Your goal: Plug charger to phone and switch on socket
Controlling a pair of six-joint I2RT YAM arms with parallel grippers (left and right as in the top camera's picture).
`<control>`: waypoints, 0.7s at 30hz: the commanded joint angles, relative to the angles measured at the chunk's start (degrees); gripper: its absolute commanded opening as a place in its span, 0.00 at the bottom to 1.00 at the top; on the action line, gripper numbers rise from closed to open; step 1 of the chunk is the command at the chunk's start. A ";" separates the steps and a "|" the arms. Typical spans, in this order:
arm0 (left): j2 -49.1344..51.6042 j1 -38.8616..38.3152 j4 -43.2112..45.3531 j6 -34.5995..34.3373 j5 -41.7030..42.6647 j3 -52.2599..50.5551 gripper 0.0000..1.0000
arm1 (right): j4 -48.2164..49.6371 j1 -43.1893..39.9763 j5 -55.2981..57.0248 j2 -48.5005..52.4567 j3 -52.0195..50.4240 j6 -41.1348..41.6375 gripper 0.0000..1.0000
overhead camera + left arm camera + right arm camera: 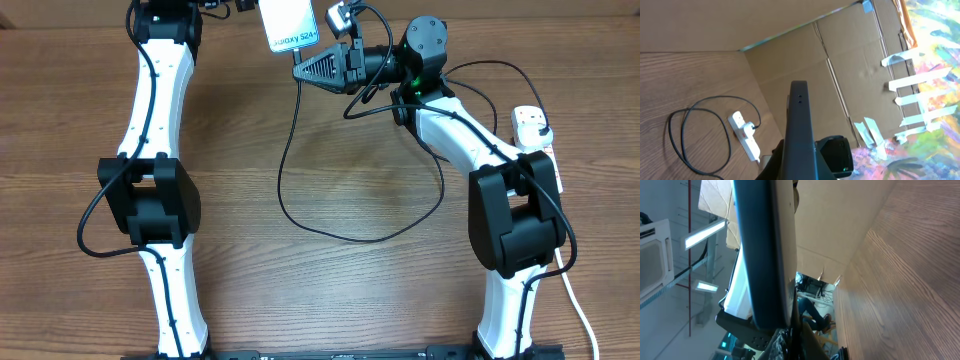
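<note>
Two sets of jaws: the left jaws are clamped on the phone (290,24), judging by how it rises edge-on from the bottom of the left wrist view; the right jaws are closed too.
Phone: held off the desk (330,310) at the middle of its far edge, screen up, with the right jaws' tip just beside its near end.
Charger (279,190): one end runs up to the right jaws' tip; the cord loops over the desk's middle and on toward the right edge.
Socket (533,130): flat by the right edge, near the far right corner, partly under the right arm (510,215); the switch state is too small to read.
Handling: the phone is likely stiff, slick and breakable, best held by its long edges; the cord is limp and light, so take the rigid connector body, not the cord.
</note>
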 commanded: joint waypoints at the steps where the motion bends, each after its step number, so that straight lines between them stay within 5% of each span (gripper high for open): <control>1: -0.76 -1.73 0.17 -0.76 8.37 0.39 0.04 | 0.39 -0.31 5.62 -0.39 0.42 0.22 0.04; 17: -0.76 -1.99 0.20 -2.21 10.25 0.39 0.04 | 0.39 -0.28 5.25 -0.39 0.42 0.20 0.04; 20: -0.76 -1.68 0.20 -2.03 10.03 0.39 0.04 | 0.42 -0.31 4.63 -0.39 0.42 0.20 0.33; 21: -0.76 -1.36 0.20 -2.01 9.99 0.39 0.04 | 1.18 -0.31 3.91 -0.39 0.42 0.20 0.55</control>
